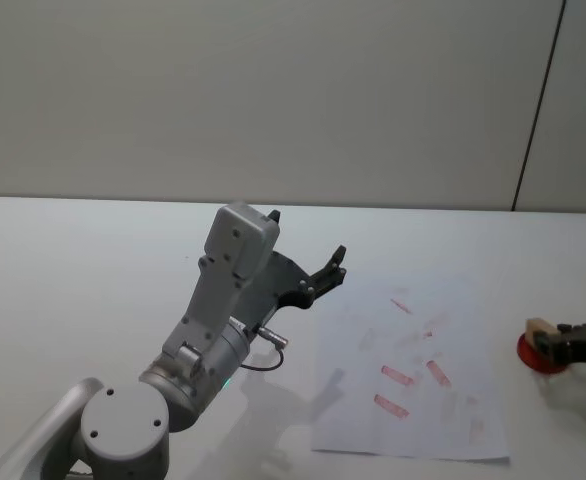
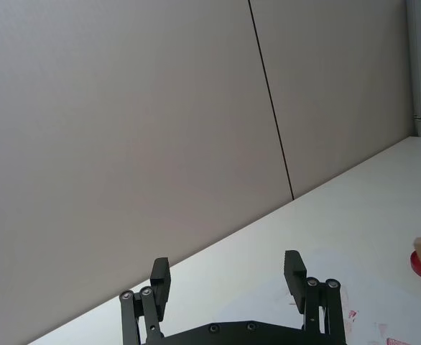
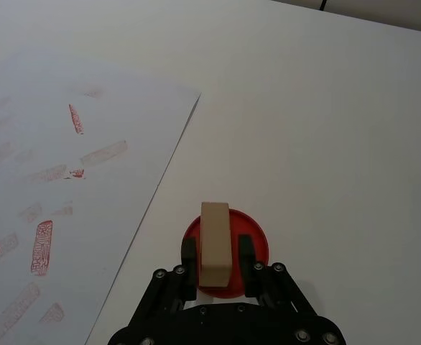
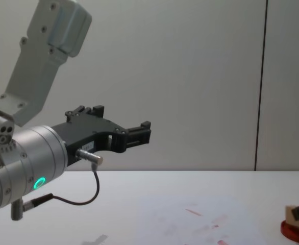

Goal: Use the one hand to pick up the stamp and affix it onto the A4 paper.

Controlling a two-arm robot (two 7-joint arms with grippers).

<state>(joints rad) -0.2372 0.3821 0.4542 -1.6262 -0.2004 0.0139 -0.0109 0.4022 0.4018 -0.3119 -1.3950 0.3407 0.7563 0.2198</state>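
Midway through, the right gripper (image 3: 221, 262) was letting go of the wooden stamp (image 3: 215, 244) on the red ink pad (image 3: 259, 241), just beside the already marked A4 paper (image 1: 453, 330). The left gripper (image 1: 316, 278) hung spread, idle.

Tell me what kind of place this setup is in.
Probably a lab or test room: a plain white table against bare grey wall panels, with a practice sheet of A4 paper and a red ink pad.
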